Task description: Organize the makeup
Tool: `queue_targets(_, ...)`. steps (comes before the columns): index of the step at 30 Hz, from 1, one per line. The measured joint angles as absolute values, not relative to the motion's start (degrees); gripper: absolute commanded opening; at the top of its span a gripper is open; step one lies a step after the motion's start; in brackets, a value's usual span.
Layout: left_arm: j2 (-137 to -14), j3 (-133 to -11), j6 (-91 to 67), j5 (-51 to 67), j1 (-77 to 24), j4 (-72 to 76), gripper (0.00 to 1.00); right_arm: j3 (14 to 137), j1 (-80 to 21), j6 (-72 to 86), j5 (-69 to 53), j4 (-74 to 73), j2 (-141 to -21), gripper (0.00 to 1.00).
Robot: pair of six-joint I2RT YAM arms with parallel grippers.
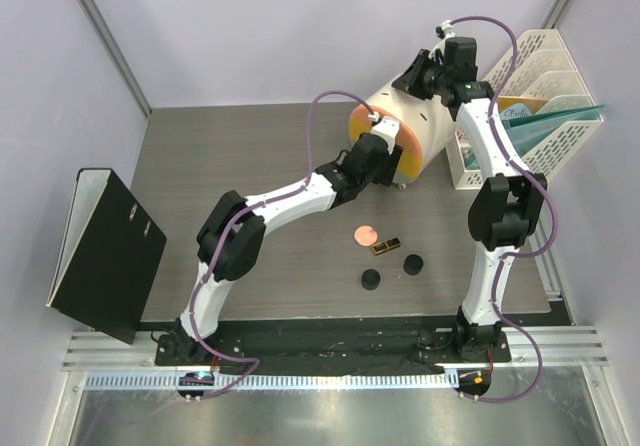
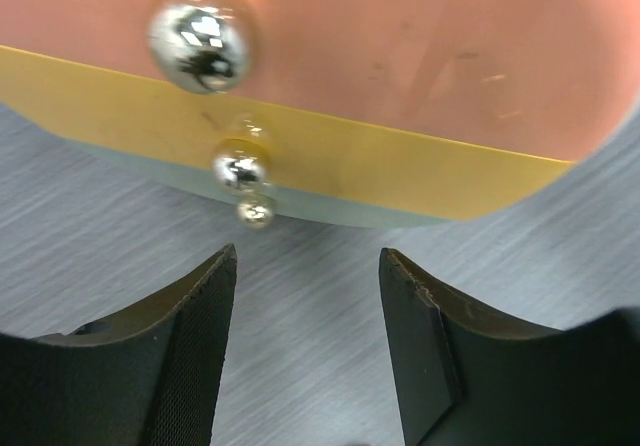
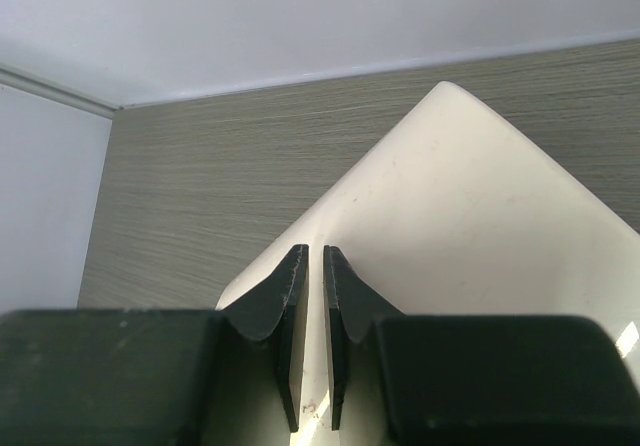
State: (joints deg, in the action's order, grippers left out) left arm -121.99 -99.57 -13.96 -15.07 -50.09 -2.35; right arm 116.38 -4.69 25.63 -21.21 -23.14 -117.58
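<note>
The pink round compact (image 1: 367,234), the black-gold lipstick (image 1: 386,245) and two black round jars (image 1: 412,263) (image 1: 371,280) lie on the table in front of the cream drum-shaped box (image 1: 415,126). The bottles are out of view. My left gripper (image 1: 390,166) (image 2: 308,266) is open and empty, well above the table just in front of the box's orange drawer (image 2: 420,56) and yellow drawer (image 2: 380,171), near their silver knobs (image 2: 203,34) (image 2: 240,171). My right gripper (image 1: 410,76) (image 3: 315,256) is shut, pressed against the cream box's top (image 3: 470,226).
A black binder (image 1: 105,251) leans at the left table edge. A white file organizer (image 1: 530,86) with a teal folder (image 1: 555,116) stands at the back right, beside the box. Walls close the back and sides.
</note>
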Motion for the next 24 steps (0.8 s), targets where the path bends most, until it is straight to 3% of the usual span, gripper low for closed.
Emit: queue_targets(24,-125.54,-104.44,-12.88,-16.01,-46.46,-1.61,0.45,116.4,-4.62,25.63,-21.39,-23.09,-117.58,0.18)
